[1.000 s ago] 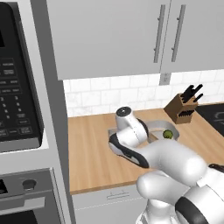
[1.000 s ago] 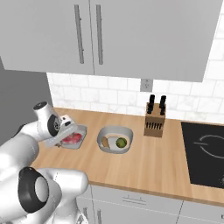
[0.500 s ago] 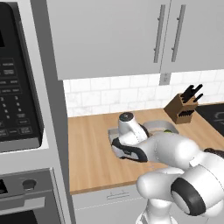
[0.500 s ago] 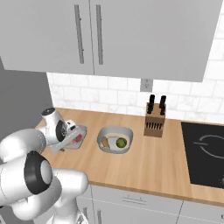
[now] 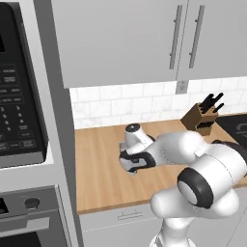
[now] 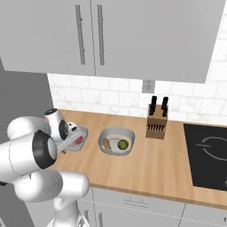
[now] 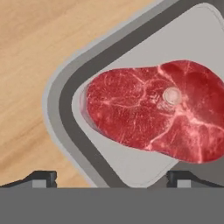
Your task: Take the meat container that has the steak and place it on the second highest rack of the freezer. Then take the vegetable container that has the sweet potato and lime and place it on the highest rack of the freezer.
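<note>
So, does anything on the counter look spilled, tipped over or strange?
Nothing stands out. The steak lies flat in its tray, and the sweet potato and lime sit inside the bowl.

The steak (image 7: 157, 116) lies in the meat container (image 7: 65, 109) on the counter (image 6: 168, 164). Right of it sits the vegetable container (image 6: 116, 133) (sweet potato (image 6: 107, 143) and lime (image 6: 123, 144) inside), then the knife block (image 6: 157, 122).
</note>
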